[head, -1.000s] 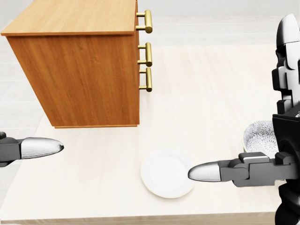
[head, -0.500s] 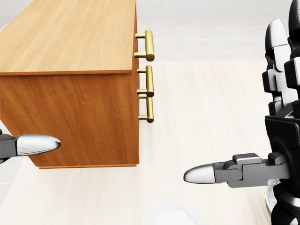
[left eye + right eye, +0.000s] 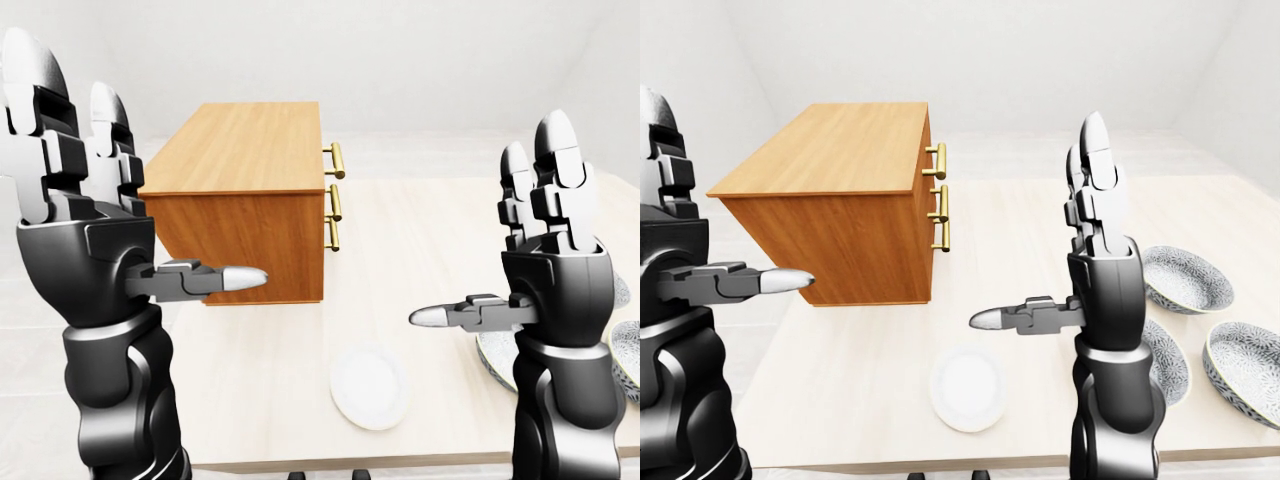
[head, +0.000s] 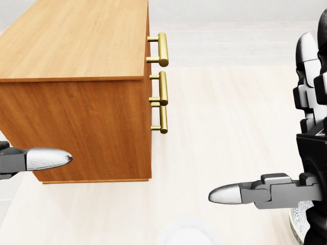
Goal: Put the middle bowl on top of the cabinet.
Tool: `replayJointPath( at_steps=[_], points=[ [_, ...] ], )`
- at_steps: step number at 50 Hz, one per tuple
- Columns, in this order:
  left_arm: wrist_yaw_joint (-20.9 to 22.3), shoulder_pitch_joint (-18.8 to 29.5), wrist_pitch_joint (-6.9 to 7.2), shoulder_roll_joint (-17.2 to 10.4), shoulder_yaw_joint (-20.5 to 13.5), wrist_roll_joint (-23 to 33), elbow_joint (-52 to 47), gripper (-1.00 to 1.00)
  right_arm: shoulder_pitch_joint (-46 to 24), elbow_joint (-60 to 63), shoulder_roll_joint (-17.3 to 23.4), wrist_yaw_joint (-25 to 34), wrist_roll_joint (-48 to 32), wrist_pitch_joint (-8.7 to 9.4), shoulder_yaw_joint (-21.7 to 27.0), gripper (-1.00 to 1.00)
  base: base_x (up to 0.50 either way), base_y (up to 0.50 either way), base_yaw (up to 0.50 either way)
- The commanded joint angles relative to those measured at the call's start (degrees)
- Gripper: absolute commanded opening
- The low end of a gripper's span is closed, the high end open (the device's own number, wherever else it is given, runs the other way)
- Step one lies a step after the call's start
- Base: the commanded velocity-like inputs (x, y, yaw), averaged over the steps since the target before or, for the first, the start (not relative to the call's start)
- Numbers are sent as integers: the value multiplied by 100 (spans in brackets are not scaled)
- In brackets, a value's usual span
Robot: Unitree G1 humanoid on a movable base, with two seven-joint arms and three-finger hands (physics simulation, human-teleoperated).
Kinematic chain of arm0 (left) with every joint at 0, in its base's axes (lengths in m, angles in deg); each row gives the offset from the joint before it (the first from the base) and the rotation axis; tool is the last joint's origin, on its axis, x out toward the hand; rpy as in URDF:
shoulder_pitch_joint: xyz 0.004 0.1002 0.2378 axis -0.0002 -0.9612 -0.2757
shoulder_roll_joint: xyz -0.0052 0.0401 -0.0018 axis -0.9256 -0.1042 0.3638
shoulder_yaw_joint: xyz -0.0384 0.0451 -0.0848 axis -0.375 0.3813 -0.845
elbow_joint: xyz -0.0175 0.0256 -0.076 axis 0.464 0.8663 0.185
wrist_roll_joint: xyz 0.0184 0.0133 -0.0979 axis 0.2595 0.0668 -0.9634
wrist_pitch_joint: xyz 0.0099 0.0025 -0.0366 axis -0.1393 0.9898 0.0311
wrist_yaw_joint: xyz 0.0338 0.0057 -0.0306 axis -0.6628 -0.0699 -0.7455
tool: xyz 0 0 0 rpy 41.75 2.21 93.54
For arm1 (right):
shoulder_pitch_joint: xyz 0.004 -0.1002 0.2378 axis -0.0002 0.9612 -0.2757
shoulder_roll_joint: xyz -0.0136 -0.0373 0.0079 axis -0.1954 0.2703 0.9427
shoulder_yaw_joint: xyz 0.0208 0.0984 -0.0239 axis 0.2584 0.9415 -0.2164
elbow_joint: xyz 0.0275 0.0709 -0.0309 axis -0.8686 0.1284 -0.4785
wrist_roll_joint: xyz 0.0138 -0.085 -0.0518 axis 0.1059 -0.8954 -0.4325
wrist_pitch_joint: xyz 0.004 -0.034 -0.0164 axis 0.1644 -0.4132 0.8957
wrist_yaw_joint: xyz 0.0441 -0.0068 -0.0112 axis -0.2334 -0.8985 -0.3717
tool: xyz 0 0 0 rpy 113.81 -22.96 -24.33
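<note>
A wooden cabinet with brass handles stands on the left of the pale table; its flat top is bare. Three grey patterned bowls lie at the right of the right-eye view: an upper bowl, a lower-right bowl, and a lower-left bowl partly hidden behind my right forearm. My right hand is open, fingers upright and thumb pointing left, above the table to the left of the bowls and holding nothing. My left hand is also open and empty, beside the cabinet's left.
A white plate lies near the table's bottom edge, below the gap between my hands. The cabinet's handles face right toward open tabletop. Pale floor and walls surround the table.
The whole head view shifted: cabinet now lower and larger, plate slid to the bottom edge, so the camera moved. Since half a second ago my right hand sank slightly right.
</note>
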Motion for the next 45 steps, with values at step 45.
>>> replayJointPath(
  at_steps=[45],
  points=[
    [64,155,0,14,38,143,26,100,1559,48,-366,1427,-2320,0,1789,100,0,0,0]
  ],
)
